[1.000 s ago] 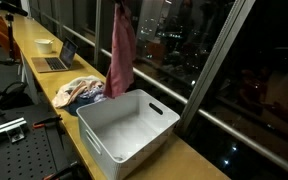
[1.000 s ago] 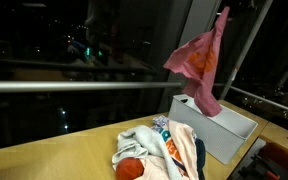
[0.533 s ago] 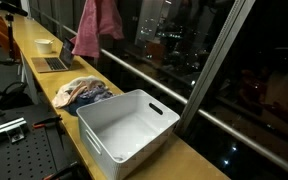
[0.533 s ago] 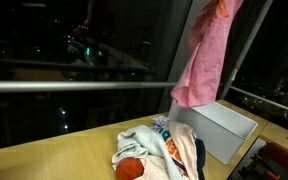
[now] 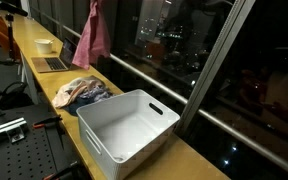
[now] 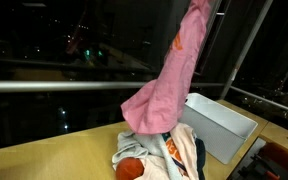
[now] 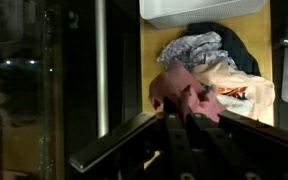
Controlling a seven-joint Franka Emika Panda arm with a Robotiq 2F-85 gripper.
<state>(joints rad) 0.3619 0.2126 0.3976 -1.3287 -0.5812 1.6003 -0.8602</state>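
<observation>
Overhead, a long, limp pink garment [image 6: 169, 85] with an orange patch.

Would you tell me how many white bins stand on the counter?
1: the white bin sits on the counter beside the clothes pile, over which the gripper holds a pink garment.

Pink cloth [image 5: 92, 40]: soft fabric, matt, creased, hangs in loose folds. Bin [image 5: 129, 125]: white plastic, finely textured, slight sheen on the rim. Surface [image 5: 39, 80]: light wood-look top, smooth, satin finish. Clothes pile [image 6: 159, 155] near the surface's room-side edge: mixed matt fabrics, crumpled, one with a print. Laptop [image 5: 54, 62]: grey, smooth, looks like metal. Window glass [image 6: 44, 50]: glossy, reflective. Hand [image 7: 184, 118]: dark, matt; can't tell whether metal or plastic.
</observation>
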